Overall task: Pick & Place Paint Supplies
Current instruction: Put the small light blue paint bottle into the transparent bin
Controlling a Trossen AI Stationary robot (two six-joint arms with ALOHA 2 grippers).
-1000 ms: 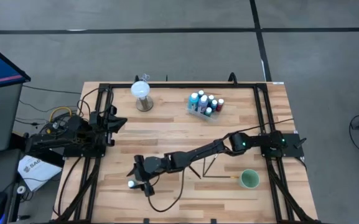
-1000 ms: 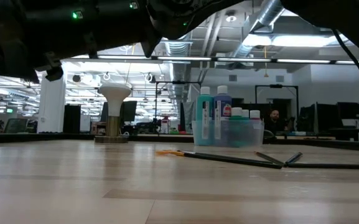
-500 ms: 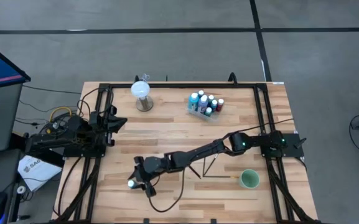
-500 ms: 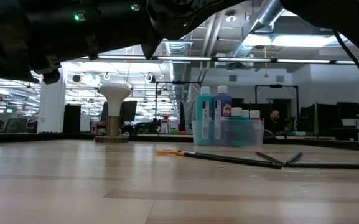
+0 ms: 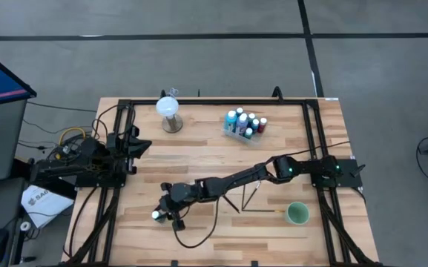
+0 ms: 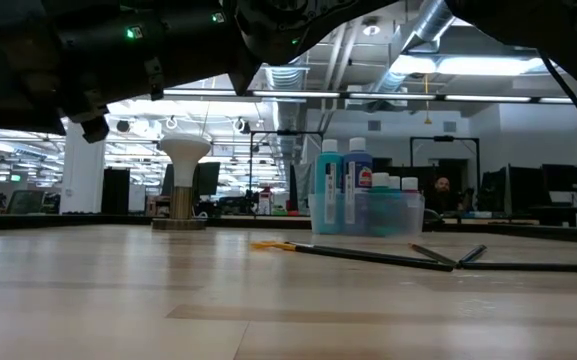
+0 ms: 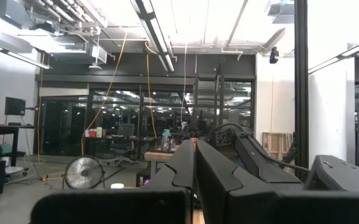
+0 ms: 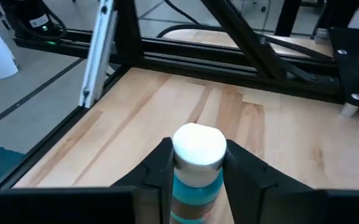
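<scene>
Grey floor is surrounding the pale wooden plank table [image 5: 199,167] in the high view, where the right arm is stretching across to the near-left area, its claw [image 5: 163,214] clamping a small white-capped teal paint bottle [image 5: 156,216]. More paint bottles are standing in a clear plastic bin [image 5: 244,124] at the far side, thin dark paintbrushes [image 5: 247,200] are lying beside a green cup [image 5: 297,213], and the left arm is waiting at the left edge.

Low view: the bin is sitting beyond the brushes, near a white globe on a round base [image 6: 184,170].

Left wrist view: the left claw's [image 7: 193,180] fingers are pressing together.

Right wrist view: dark fingers [image 8: 159,163] are gripping the bottle's neck just under its cap.
</scene>
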